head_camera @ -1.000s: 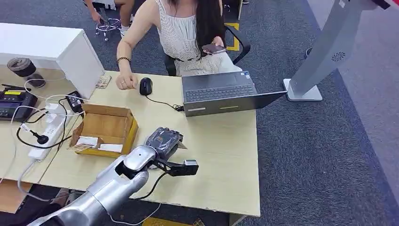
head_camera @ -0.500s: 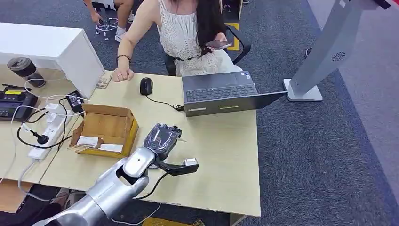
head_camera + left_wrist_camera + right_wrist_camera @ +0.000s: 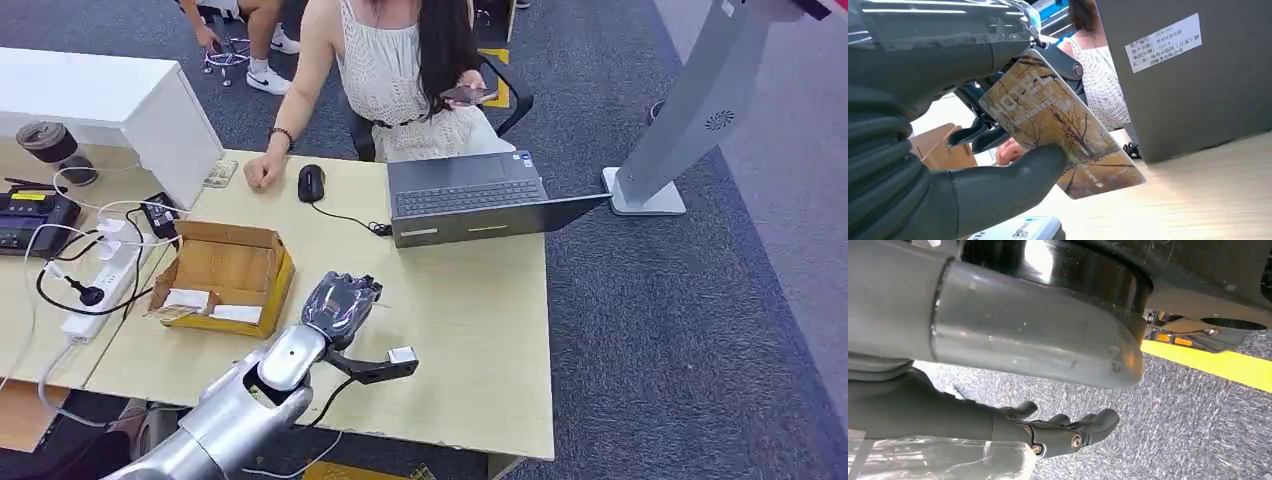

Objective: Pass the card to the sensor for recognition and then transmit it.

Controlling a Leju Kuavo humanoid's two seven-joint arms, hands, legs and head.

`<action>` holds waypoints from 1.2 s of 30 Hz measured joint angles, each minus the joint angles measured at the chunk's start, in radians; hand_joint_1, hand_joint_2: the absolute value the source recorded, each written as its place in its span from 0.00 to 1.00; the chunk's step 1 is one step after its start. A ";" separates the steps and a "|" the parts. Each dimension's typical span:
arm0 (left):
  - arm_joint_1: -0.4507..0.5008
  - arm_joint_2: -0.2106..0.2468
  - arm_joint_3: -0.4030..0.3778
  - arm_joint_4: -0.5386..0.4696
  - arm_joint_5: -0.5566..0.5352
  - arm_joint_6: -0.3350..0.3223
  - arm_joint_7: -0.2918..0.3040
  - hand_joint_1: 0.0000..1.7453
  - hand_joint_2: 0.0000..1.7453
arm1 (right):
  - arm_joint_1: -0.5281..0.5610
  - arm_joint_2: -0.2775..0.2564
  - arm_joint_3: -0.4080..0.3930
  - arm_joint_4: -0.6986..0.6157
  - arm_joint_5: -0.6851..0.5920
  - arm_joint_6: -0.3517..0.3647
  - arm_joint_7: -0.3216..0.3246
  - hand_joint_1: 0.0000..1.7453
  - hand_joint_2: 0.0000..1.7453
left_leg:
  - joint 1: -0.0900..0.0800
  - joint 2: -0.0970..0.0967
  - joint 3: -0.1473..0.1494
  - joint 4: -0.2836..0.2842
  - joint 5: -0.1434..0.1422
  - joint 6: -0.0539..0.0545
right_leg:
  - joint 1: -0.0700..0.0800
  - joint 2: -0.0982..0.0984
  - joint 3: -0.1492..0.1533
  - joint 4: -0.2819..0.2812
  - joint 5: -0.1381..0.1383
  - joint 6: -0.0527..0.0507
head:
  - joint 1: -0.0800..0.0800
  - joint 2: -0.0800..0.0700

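My left hand (image 3: 341, 300) hovers low over the middle of the wooden table (image 3: 480, 330), just right of the cardboard box (image 3: 226, 275). It pinches a card (image 3: 1063, 135) printed with brown trees between the thumb (image 3: 1013, 182) and the dark fingers (image 3: 1058, 57). The card stands tilted above the tabletop, facing the back of the grey laptop (image 3: 1188, 75). My right hand (image 3: 1068, 432) hangs over the grey carpet, fingers loosely apart, holding nothing.
A person (image 3: 400, 60) sits at the far side with one hand near the mouse (image 3: 310, 183). The laptop (image 3: 470, 195) lies open there. A black terminal (image 3: 30, 215), power strip (image 3: 100, 275) and cables fill the left. A grey kiosk stand (image 3: 690, 110) rises at the right.
My left hand has drawn back slightly toward me and to the left with the card. The person has shifted their arm on the table.
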 joint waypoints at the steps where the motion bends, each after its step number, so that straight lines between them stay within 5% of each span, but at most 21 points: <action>1: 0.004 0.000 0.006 0.000 -0.007 -0.009 0.006 1.00 1.00 | 0.000 0.000 -0.002 0.000 -0.003 -0.001 0.000 0.00 0.00 | 0.000 0.000 0.000 0.000 0.000 0.000 | 0.000 0.000 0.000 0.000 0.000 0.000 | 0.000 0.000; 11: 0.026 0.018 0.083 0.004 -0.040 -0.048 0.055 1.00 1.00 | 0.000 0.000 -0.006 -0.002 -0.008 -0.002 0.002 0.00 0.00 | 0.000 0.000 0.000 0.000 0.000 0.000 | 0.000 0.000 0.000 0.000 0.000 0.000 | 0.000 0.000; 28: 0.044 0.030 0.164 0.029 -0.044 -0.046 0.049 1.00 1.00 | 0.000 0.000 -0.006 -0.008 0.003 -0.002 0.002 0.00 0.00 | 0.001 0.000 -0.001 0.000 0.000 0.000 | 0.000 0.000 -0.001 0.000 0.000 0.000 | 0.000 0.000; 36: 0.023 0.008 0.170 0.068 -0.020 -0.117 0.014 1.00 1.00 | -0.001 0.000 -0.006 -0.008 0.007 -0.002 0.011 0.00 0.00 | 0.001 0.000 0.000 0.000 0.000 0.000 | 0.000 -0.001 0.000 0.000 0.000 0.000 | 0.000 0.000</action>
